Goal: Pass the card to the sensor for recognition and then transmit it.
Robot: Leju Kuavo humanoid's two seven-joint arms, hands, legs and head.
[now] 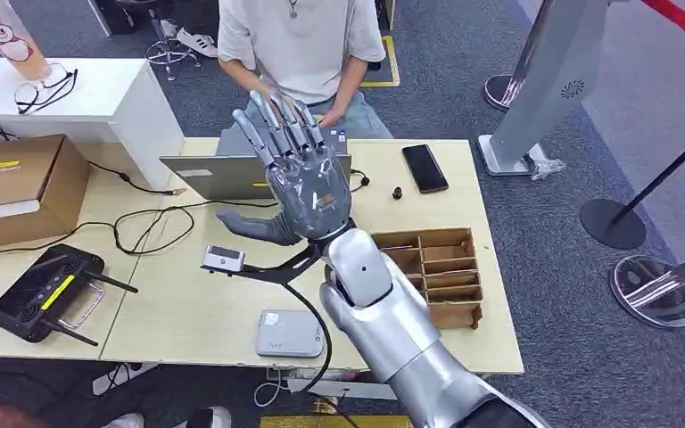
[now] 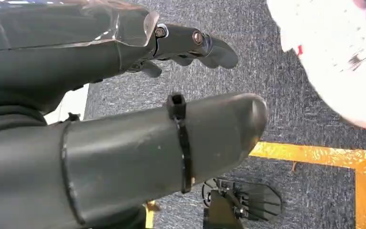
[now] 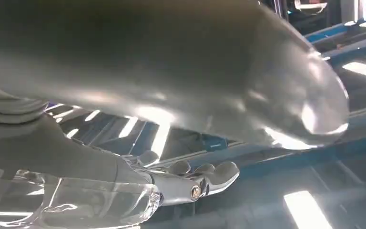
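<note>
My right hand (image 1: 299, 178) is raised above the table (image 1: 187, 312), fingers spread and pointing toward the person (image 1: 299, 45) seated on the far side. Nothing lies in it. The right wrist view has its thumb (image 3: 195, 71) and fingers (image 3: 205, 176) apart against ceiling lights. A small white camera (image 1: 224, 259) sits on a black bracket fixed to my right wrist. A flat white reader box (image 1: 290, 333) lies near the table's front edge. My left hand (image 2: 124, 119) hangs over the carpet, its fingers (image 2: 195, 45) loosely apart and holding nothing.
A grey laptop (image 1: 214, 174) stands behind my raised hand. A compartmented wooden box (image 1: 437, 267) sits right of my arm, a black phone (image 1: 425, 168) beyond it. A cardboard box (image 1: 18, 187), a black controller (image 1: 45, 294) and cables occupy the left. Stanchion bases stand on the right floor.
</note>
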